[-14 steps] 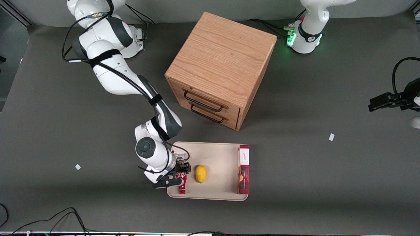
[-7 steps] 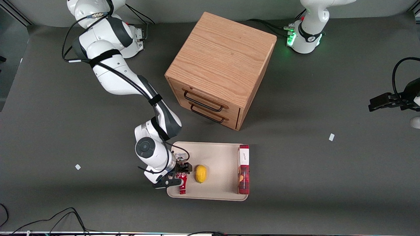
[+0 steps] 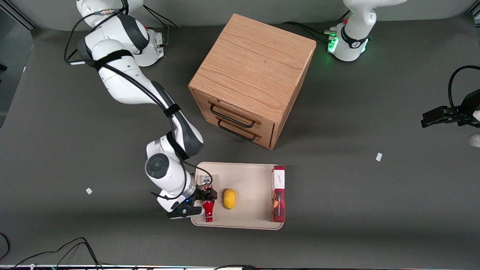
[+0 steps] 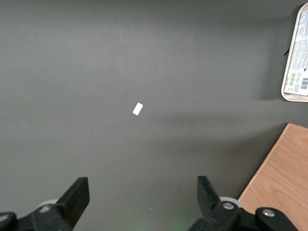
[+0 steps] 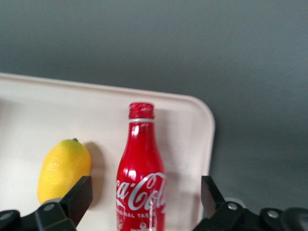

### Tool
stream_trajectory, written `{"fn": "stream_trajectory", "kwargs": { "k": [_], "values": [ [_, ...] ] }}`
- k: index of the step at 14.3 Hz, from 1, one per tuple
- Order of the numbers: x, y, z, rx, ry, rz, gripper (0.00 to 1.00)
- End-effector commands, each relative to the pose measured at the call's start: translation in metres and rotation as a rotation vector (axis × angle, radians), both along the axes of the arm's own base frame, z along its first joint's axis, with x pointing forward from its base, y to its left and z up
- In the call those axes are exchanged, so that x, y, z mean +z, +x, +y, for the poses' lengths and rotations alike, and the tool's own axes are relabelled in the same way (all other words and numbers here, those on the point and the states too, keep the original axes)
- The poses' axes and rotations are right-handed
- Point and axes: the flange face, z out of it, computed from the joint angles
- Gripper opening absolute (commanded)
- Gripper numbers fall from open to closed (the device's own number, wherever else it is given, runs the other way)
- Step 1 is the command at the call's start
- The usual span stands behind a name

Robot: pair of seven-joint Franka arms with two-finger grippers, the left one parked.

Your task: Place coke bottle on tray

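Now jaws (image 5: 144,202) wide apart, straddling coke bottle (image 5: 142,178), on tray (image 5: 192,125)

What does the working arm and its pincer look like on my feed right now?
The right arm has glossy white shells with dark grey joint bands, a round grey cap at the wrist, and black cables strapped along it. Its pincer, over the tray end by the coke bottle, is black, with blocky black fingers.

Robot test lab.
Told by a white robot arm (image 3: 127,86) bolted on at 11 o'clock of a dark grey table (image 3: 375,206), loose cables (image 3: 75,249) at 7 o'clock, gripper (image 3: 197,203) spread wide over a coke bottle (image 3: 208,213) lying on a tray (image 3: 247,176).
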Motion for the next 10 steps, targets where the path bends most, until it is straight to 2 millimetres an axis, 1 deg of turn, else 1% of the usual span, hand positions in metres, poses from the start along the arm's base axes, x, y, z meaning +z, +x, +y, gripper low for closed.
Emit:
{"fn": "stream_trajectory", "kwargs": {
  "k": [1, 5, 7, 8, 10],
  "values": [
    [0.045, -0.017, -0.047, -0.011, -0.025, 0.018, 1.00],
    [0.097, -0.045, -0.104, -0.040, -0.054, 0.019, 1.00],
    [0.116, -0.069, -0.137, -0.025, -0.080, 0.030, 1.00],
    [0.128, -0.081, -0.157, -0.026, -0.096, 0.028, 1.00],
    [0.150, -0.113, -0.182, -0.052, -0.120, 0.056, 1.00]
  ]
}}
